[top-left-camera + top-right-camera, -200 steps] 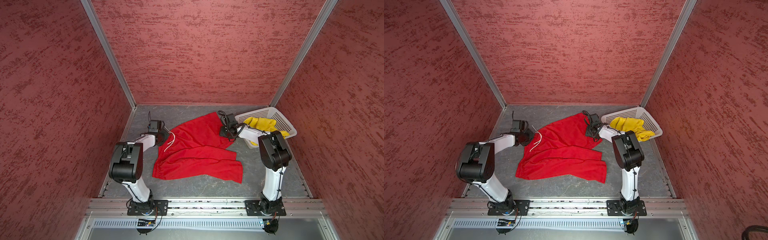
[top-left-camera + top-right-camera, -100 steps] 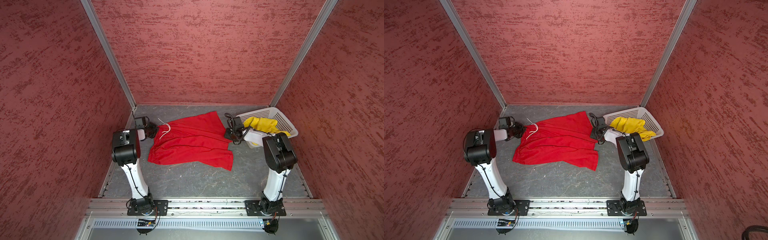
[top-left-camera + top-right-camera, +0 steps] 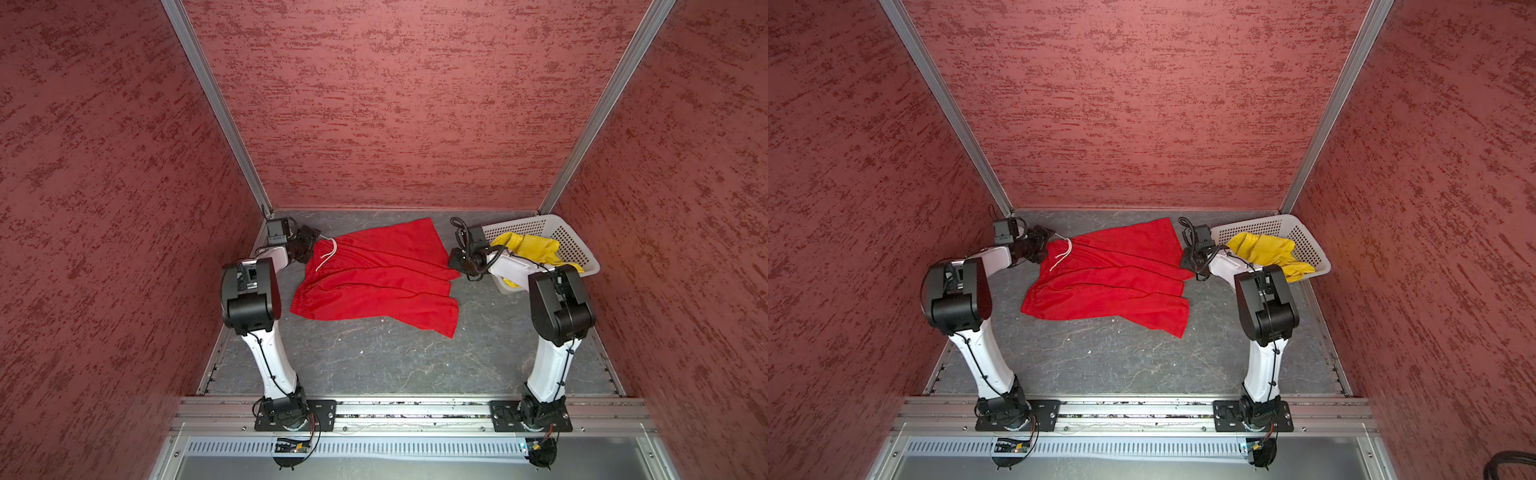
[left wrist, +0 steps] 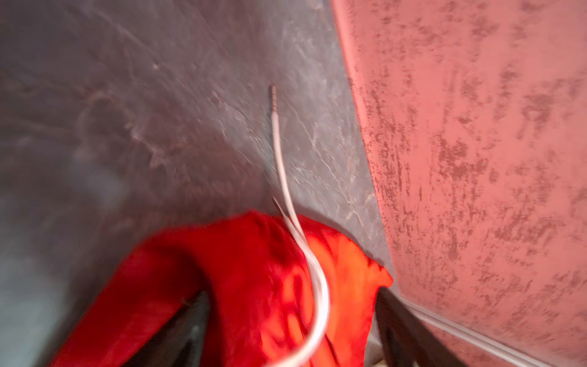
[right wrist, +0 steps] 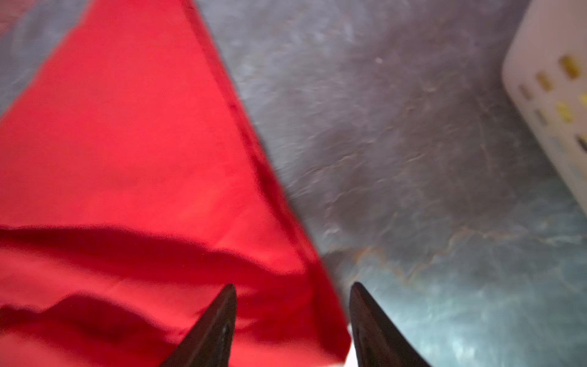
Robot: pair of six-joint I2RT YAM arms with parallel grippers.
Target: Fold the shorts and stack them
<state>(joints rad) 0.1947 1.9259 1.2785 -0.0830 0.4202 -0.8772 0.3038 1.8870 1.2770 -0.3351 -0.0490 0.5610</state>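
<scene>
Now, at the left of a top view, my left gripper (image 3: pixel 308 246) sits low at the waistband corner of the red shorts (image 3: pixel 374 278), jaws spread, with cloth and the white drawstring (image 4: pixel 279 152) loose between them. These shorts lie spread mid-floor, long axis across the frame, waist left and leg hems right. My right gripper (image 5: pixel 294 286) is also parted, straddling the far leg's hem, forearm low and reaching inward. The yellow shorts (image 3: pixel 528 247) sit in the white basket (image 3: pixel 569 245) at right, nearer my right arm

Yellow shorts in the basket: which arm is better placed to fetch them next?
Right, probably. The right gripper sits beside the white basket holding the yellow shorts; the left gripper is across the red shorts, at their drawstring end.
</scene>
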